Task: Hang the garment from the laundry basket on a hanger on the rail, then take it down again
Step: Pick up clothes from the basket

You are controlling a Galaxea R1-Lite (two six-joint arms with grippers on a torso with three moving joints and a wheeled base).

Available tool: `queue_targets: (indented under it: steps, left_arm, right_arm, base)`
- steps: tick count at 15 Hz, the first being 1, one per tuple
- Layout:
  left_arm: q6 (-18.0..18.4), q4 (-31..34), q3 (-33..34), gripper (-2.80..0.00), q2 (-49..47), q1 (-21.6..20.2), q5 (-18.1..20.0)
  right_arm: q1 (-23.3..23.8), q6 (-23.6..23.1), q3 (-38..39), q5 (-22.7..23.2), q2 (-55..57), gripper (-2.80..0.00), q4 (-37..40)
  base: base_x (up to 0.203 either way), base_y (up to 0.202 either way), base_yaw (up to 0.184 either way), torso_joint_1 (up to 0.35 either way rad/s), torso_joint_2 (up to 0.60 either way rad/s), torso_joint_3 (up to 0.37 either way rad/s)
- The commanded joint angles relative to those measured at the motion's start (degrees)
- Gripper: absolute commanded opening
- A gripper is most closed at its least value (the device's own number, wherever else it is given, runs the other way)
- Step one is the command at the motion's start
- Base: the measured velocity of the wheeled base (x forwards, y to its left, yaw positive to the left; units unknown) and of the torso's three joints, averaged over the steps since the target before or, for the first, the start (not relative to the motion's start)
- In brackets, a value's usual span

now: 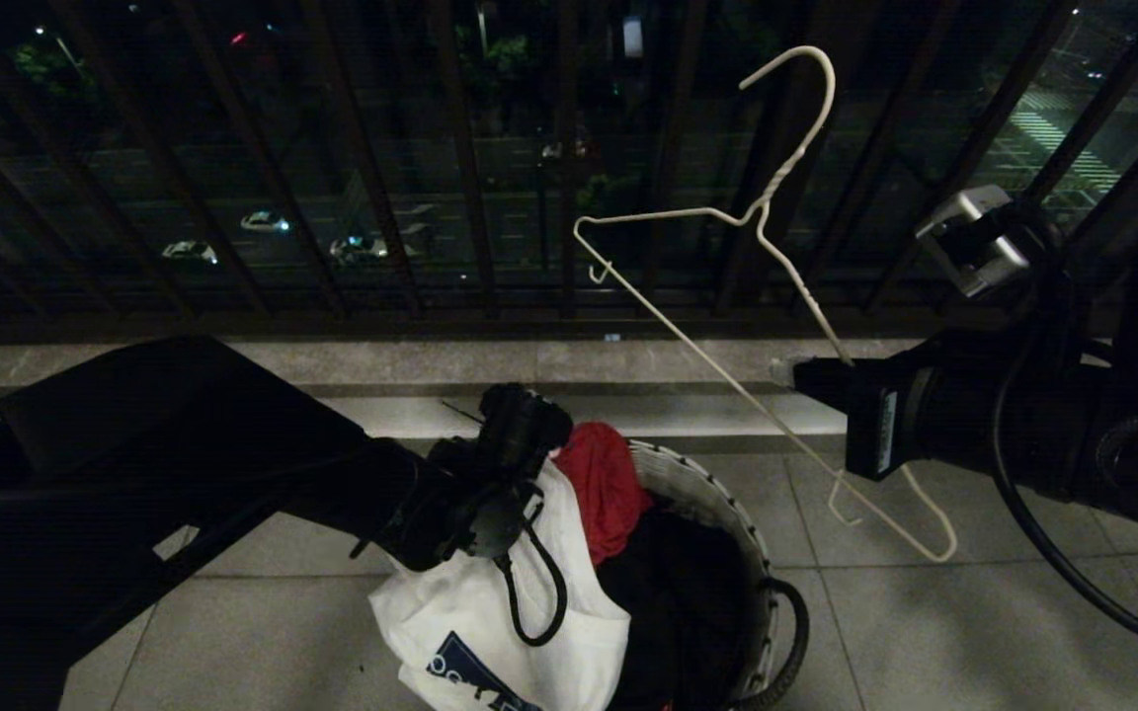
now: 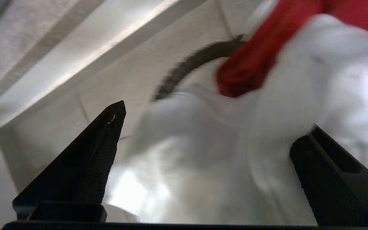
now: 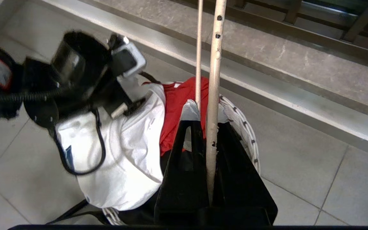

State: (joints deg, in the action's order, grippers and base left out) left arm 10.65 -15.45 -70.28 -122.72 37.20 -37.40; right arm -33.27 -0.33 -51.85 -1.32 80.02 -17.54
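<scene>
The laundry basket (image 1: pixel 727 504) stood on the tiled floor (image 1: pixel 925 632) below the barred balcony railing (image 1: pixel 362 168), with the garment (image 1: pixel 490 612) draped over its left rim, a red cloth (image 1: pixel 609 484) beside it and a black garment (image 1: pixel 678 592) deeper inside. The garment appeared light, soft and limp; it would likely sag and bunch wherever pinched, so a fold of doubled fabric near the collar or shoulder looked the soundest place to take hold. The left hand (image 2: pixel 203 153) was spread wide over the white fabric, one finger on each side of a raised fold, gripping nothing. The right hand (image 3: pixel 208 127) was clamped on the hanger (image 1: pixel 757 217), holding it tilted in the air above and beside the basket; the thin wire looked stiff but slippery and apt to pivot in the grip. The head view alone showed the hanger's full outline and hook. The left wrist view alone showed the fabric between the left fingers. The right wrist view alone showed the wire seated between the closed jaws. The rail appeared in no view.
</scene>
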Motion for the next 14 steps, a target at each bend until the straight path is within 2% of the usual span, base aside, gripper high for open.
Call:
queue_targets:
  steps: [1, 4, 6, 10, 12, 14]
  left_arm:
    - [0.6, -0.1, -0.2, 0.00, 1.1, -1.1, -0.2]
    - [1.2, -1.2, -0.4, 0.00, 1.6, -2.5, -0.2]
    - [1.3, -3.2, -0.2, 0.00, 2.6, -2.5, -0.2]
    - [1.3, -3.2, 0.2, 0.00, 7.0, -2.1, -0.2]
    - [0.6, -3.3, 2.0, 0.00, 9.0, -1.8, -0.4]
    - [-1.9, -3.2, 3.7, 0.00, 10.1, -0.3, -0.6]
  right_arm:
    - [0.0, 0.0, 0.0, 0.0, 0.0, -2.80, -0.1]
    - [0.0, 0.0, 0.0, 0.0, 0.0, -2.80, -0.1]
    - [0.0, 0.0, 0.0, 0.0, 0.0, -2.80, -0.1]
    - [0.0, 0.1, -0.2, 0.0, 0.0, -2.80, -0.2]
    - [0.0, 0.2, -0.4, 0.0, 0.0, -2.80, -0.2]
    - [0.0, 0.2, -0.4, 0.0, 0.1, -2.80, -0.2]
  base:
    - [0.000, 0.000, 0.000, 0.000, 0.00, 0.000]
    - [0.000, 0.000, 0.000, 0.000, 0.00, 0.000]
    - [0.000, 0.000, 0.000, 0.000, 0.00, 0.000]
    - [0.000, 0.000, 0.000, 0.000, 0.00, 0.000]
    - [0.000, 0.000, 0.000, 0.000, 0.00, 0.000]
    - [0.000, 0.000, 0.000, 0.000, 0.00, 0.000]
